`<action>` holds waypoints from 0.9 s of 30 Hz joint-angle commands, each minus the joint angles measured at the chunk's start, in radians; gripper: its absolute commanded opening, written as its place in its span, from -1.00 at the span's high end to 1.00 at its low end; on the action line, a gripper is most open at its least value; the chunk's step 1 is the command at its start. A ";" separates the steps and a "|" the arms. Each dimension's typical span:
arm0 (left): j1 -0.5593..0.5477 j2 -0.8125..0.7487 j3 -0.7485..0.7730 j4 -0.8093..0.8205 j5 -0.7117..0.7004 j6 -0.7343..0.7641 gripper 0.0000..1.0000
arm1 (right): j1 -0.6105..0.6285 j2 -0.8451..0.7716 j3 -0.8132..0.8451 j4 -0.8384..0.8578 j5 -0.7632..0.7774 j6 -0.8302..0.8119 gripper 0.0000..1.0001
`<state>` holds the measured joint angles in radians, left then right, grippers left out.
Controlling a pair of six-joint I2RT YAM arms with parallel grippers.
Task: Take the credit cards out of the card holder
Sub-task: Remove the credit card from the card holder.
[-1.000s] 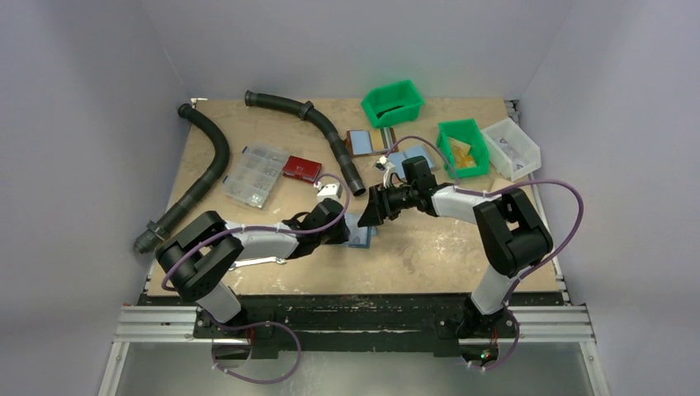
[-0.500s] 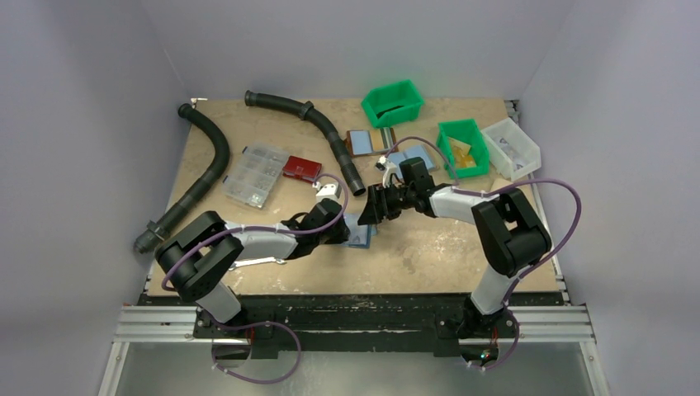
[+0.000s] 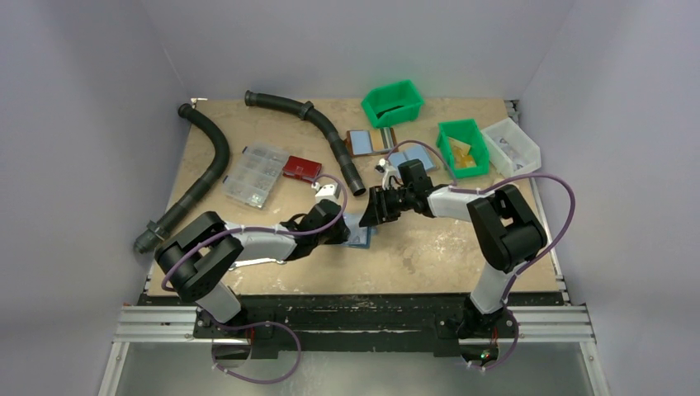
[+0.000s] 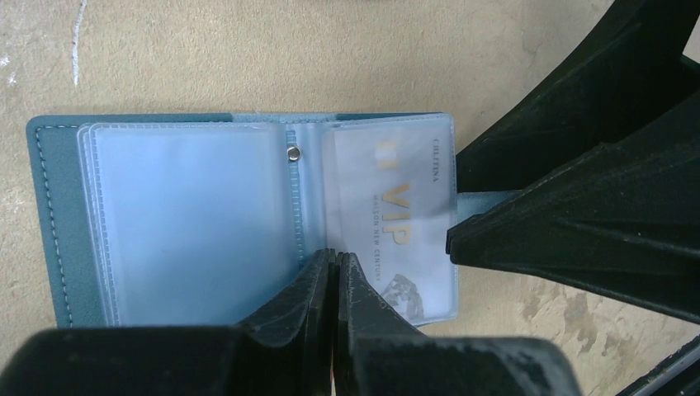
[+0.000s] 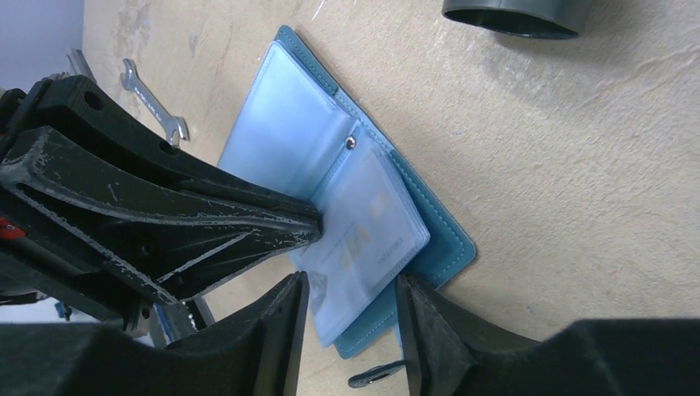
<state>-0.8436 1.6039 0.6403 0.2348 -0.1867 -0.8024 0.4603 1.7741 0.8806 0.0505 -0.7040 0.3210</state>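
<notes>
Right gripper [image 5: 351, 318] narrowed, straddling card holder [image 5: 450, 243], left gripper [image 4: 334, 268] closed atop

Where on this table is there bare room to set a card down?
Bare board: at the front, between the card holder and the right arm; also between the left hose and the far hose. The far right, with its bins, is crowded.

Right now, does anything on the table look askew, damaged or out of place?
Nothing spilled or broken. The card holder lies open and flat, a VIP card straight in its sleeve, the left gripper shut with its tips on it. Only oddities: a loose wrench lying on the table, whose top has worn patches.
</notes>
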 commanded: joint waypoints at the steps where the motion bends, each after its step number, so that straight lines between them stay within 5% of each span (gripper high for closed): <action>1: -0.001 0.039 -0.052 -0.075 0.057 -0.010 1.00 | 0.007 -0.004 0.016 0.037 -0.067 0.020 0.05; 6: -0.001 0.016 -0.060 -0.060 0.074 -0.015 1.00 | 0.007 -0.002 0.012 0.058 -0.104 0.043 0.15; 15: 0.000 -0.039 -0.086 -0.028 0.117 -0.020 0.36 | 0.008 0.001 0.013 0.076 -0.126 0.056 0.36; 27: 0.000 -0.109 -0.130 0.027 0.182 0.014 -0.15 | 0.006 0.008 0.014 0.081 -0.135 0.074 0.45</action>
<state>-0.8391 1.5063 0.5430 0.3061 -0.0471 -0.8165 0.4599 1.7748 0.8806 0.0929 -0.8043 0.3786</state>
